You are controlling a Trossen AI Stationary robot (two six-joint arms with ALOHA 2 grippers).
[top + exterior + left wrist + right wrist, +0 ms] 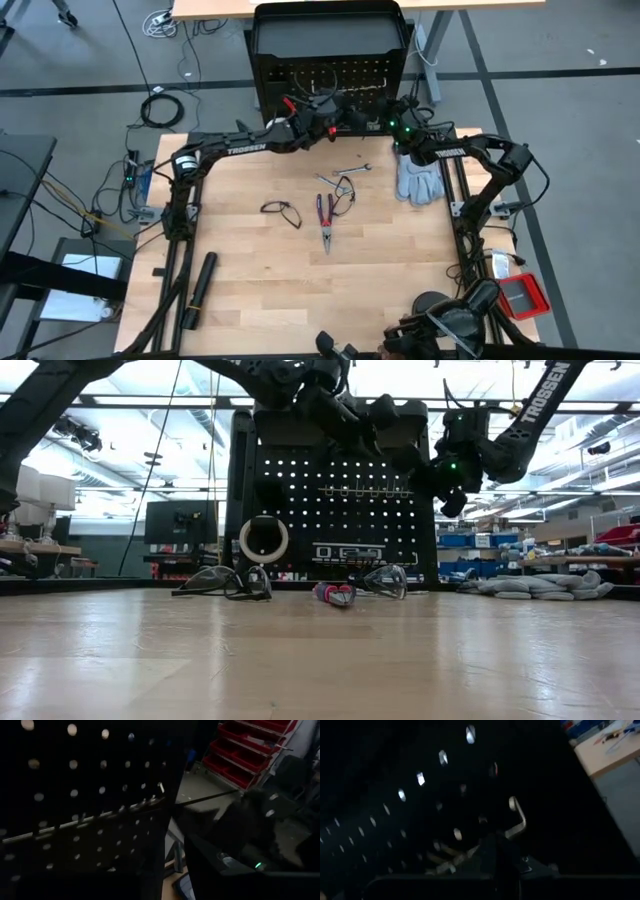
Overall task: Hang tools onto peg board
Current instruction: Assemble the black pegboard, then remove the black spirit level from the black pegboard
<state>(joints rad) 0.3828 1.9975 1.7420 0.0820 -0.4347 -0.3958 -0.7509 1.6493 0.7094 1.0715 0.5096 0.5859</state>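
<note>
Both arms are raised at the peg board [330, 45], table's 12 o'clock, for hanging: right gripper [393, 122] clenched at a hook; left gripper [335, 118] part open.

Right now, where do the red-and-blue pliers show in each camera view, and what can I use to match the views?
High view: pliers lie mid-table, jaws pointing toward the near edge.
Low view: pliers sit centre, jaws toward the camera, before the board.
Left wrist view: not in it.
Right wrist view: not in it.
Shared landmark: the peg board, upright behind them in the low view.
</note>
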